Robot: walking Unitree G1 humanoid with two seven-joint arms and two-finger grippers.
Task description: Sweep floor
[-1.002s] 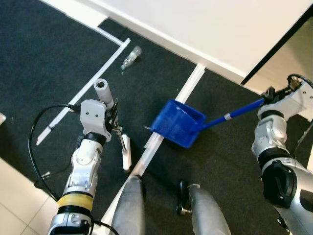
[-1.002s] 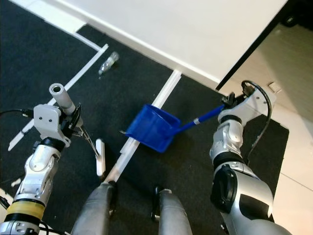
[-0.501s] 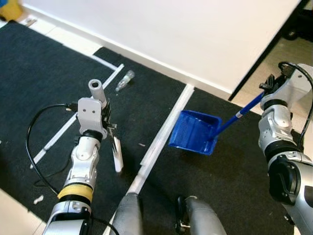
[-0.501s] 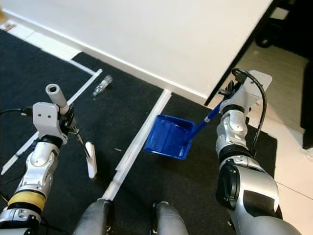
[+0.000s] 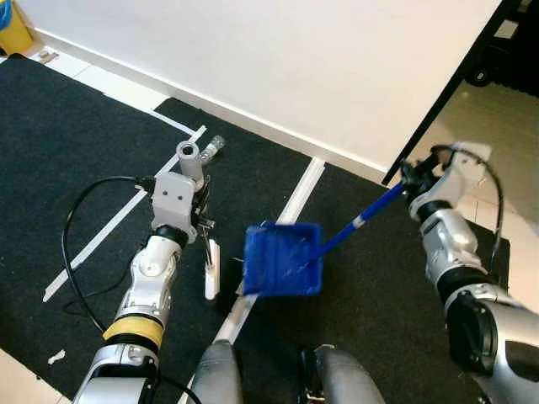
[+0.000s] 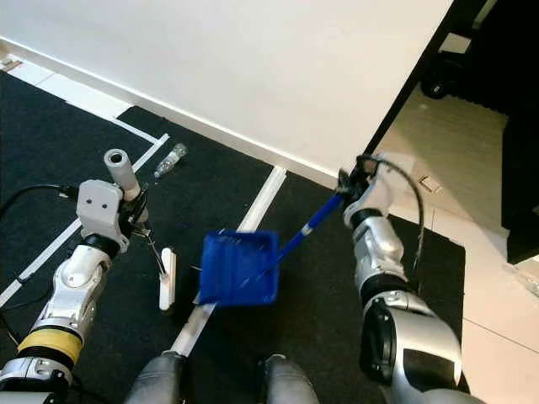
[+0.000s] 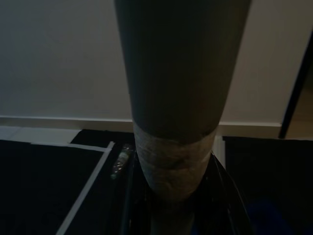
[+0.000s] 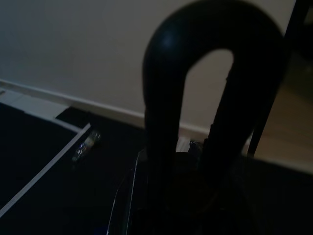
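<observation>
In the left eye view, we see our left end effector (image 5: 200, 220) at centre left, clenched around a broom (image 5: 199, 210); its grey handle top sticks up above the wrist and its white head rests on the black carpet (image 5: 67, 143) just below. Our right end effector (image 5: 411, 175) at upper right grips the blue handle of a dustpan (image 5: 282, 258), whose blurred blue scoop hangs at lower centre over a white strip (image 5: 295, 198) between the carpet pieces. A small clear bottle (image 5: 216, 145) lies on the carpet near the white wall (image 5: 278, 59), above the broom.

In the right eye view, we find the same layout: the dustpan (image 6: 238, 267) at lower centre, the broom's head (image 6: 167, 278) just left of it, the bottle (image 6: 171, 156) at upper left, and pale tiles (image 6: 472, 244) at the right.

In the left wrist view, the broom's grey handle (image 7: 176, 98) runs down the middle, with the bottle (image 7: 120, 160) at lower left.

In the right wrist view, it is dark; we make out the dustpan handle's looped top (image 8: 161, 112) at centre and the bottle (image 8: 87, 144) at left.
</observation>
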